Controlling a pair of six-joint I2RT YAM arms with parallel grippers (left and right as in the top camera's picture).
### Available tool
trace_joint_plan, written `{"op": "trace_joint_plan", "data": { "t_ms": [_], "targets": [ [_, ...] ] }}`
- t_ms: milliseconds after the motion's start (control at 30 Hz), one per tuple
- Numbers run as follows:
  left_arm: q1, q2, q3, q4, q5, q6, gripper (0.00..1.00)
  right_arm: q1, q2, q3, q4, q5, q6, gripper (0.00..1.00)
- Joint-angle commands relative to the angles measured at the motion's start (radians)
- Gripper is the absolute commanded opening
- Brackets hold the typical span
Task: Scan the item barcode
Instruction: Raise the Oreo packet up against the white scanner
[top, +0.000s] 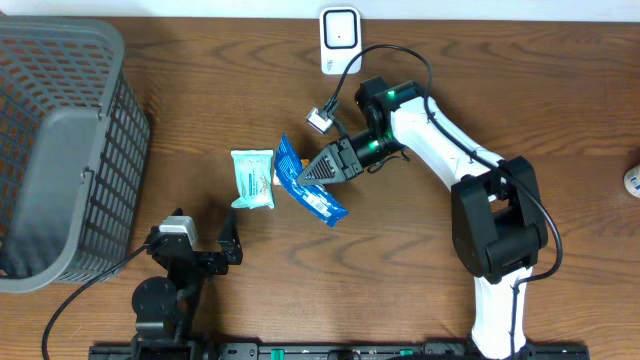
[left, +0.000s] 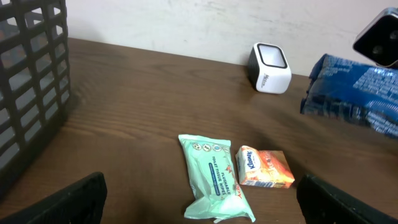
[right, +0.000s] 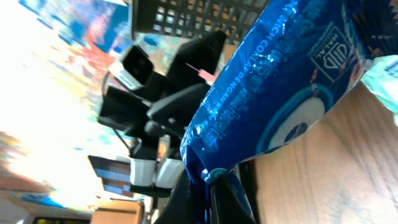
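Observation:
My right gripper (top: 303, 178) is shut on a blue snack packet (top: 326, 205) and holds it tilted above the table, near the centre. In the right wrist view the packet (right: 286, 93) fills the frame, with its crimped edge pinched between the jaws of the right gripper (right: 208, 186). The white barcode scanner (top: 340, 38) stands at the table's back edge, and shows as a small white box (left: 270, 68) in the left wrist view. My left gripper (top: 196, 240) rests open near the front left, with nothing between its fingers (left: 74, 199).
A green wipes pack (top: 252, 178) lies just left of the held packet, with a small orange tissue pack (left: 266, 168) beside it. A dark grey mesh basket (top: 60, 150) takes up the left side. A cable loops from the right wrist camera back along the right arm.

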Motion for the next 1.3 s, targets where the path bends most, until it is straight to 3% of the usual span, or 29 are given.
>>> {"op": "trace_joint_plan", "data": {
  "t_ms": [0, 300, 367, 467, 633, 900, 1267],
  "targets": [
    [0.003, -0.005, -0.014, -0.027, 0.016, 0.02, 0.98, -0.002, 0.004, 0.0, -0.002, -0.115, 0.018, 0.01],
    [0.003, -0.005, -0.014, -0.027, 0.016, 0.02, 0.98, -0.004, 0.0, 0.021, 0.011, 0.053, -0.039, 0.02],
    [0.003, -0.005, -0.014, -0.027, 0.016, 0.02, 0.98, 0.005, -0.005, 0.065, 0.039, 0.246, 0.056, 0.02],
    [0.003, -0.005, -0.014, -0.027, 0.016, 0.02, 0.98, 0.019, -0.011, 0.11, 0.157, 0.5, 0.314, 0.01],
    [0.003, -0.005, -0.014, -0.027, 0.016, 0.02, 0.98, 0.044, -0.012, 0.162, 0.325, 0.953, 0.478, 0.01],
    [0.003, -0.005, -0.014, -0.027, 0.016, 0.02, 0.98, 0.045, -0.012, 0.167, 0.61, 1.273, 0.463, 0.01],
    [0.003, -0.005, -0.014, -0.027, 0.016, 0.02, 0.98, 0.045, -0.003, 0.167, 1.042, 1.558, 0.136, 0.01]
  ]
}}
